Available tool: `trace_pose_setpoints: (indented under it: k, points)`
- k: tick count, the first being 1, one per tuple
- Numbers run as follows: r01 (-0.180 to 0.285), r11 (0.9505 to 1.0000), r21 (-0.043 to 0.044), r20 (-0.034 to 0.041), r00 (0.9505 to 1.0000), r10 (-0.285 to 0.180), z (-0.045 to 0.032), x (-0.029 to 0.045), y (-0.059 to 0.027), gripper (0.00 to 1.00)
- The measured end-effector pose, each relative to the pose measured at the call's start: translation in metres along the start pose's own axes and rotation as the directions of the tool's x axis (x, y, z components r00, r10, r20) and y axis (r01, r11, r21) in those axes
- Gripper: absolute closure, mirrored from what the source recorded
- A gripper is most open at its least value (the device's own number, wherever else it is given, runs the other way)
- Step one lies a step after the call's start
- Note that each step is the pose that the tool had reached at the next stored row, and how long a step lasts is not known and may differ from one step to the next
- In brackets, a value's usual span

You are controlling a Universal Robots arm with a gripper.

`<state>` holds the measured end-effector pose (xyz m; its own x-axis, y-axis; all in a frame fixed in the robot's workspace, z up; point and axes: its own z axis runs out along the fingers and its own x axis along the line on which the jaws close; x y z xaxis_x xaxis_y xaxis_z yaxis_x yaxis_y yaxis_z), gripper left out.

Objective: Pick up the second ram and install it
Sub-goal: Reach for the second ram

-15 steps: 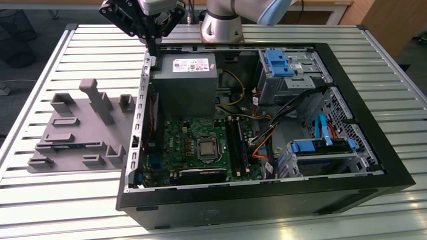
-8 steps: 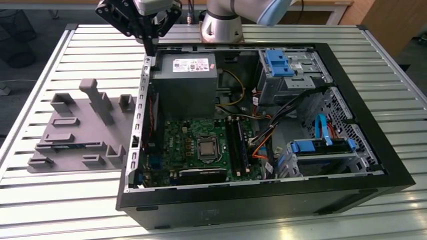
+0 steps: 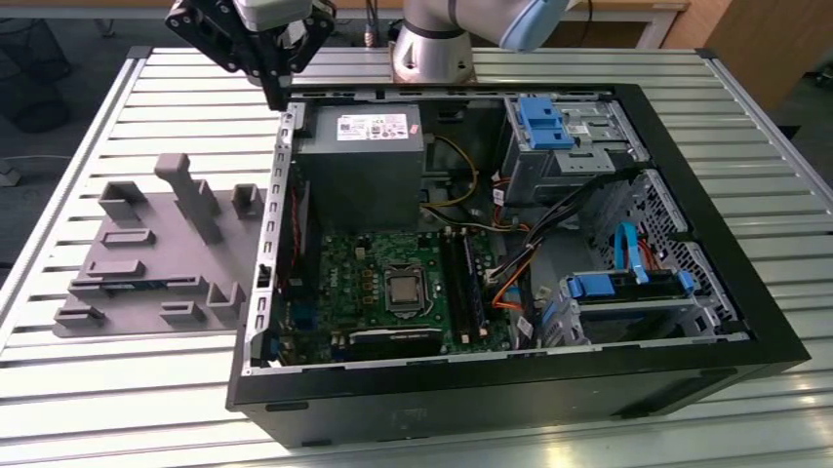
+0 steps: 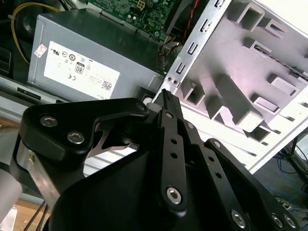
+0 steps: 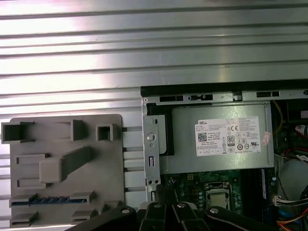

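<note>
The second ram (image 3: pixel 137 284) is a thin blue-green stick lying in a slot of the grey fixture plate (image 3: pixel 146 226) on the table, at the exterior view's left of the open computer case (image 3: pixel 521 380). The first wrist view shows the ram (image 5: pixel 48 199) near the edge of the fixture (image 5: pixel 111 178). My gripper (image 3: pixel 276 96) hangs above the case's back left corner, well away from the ram. Its fingers (image 4: pixel 166 103) are shut together with nothing between them. The long black memory slots (image 3: pixel 458 283) run beside the processor socket on the green motherboard (image 3: pixel 365 258).
A grey power supply (image 3: pixel 358 156) sits in the case just below my gripper. Drive cages with blue clips (image 3: pixel 540 122) and loose cables fill the case's right side. Tall grey blocks (image 3: pixel 195 195) stand up from the fixture. The table top is ribbed aluminium (image 3: pixel 131 390).
</note>
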<state>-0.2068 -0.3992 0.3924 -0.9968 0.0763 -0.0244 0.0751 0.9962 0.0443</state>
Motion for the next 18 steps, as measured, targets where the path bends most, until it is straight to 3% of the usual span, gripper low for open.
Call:
trace_pose_setpoints:
  k: [10,18]
  points:
    - [0.0,1.0,-0.0001,0.0,1.0,0.0,0.0003,0.0162,-0.0109,0.89]
    - [0.0,1.0,-0.0001,0.0001,1.0,0.0,0.0003,0.0176,-0.0121,0.89]
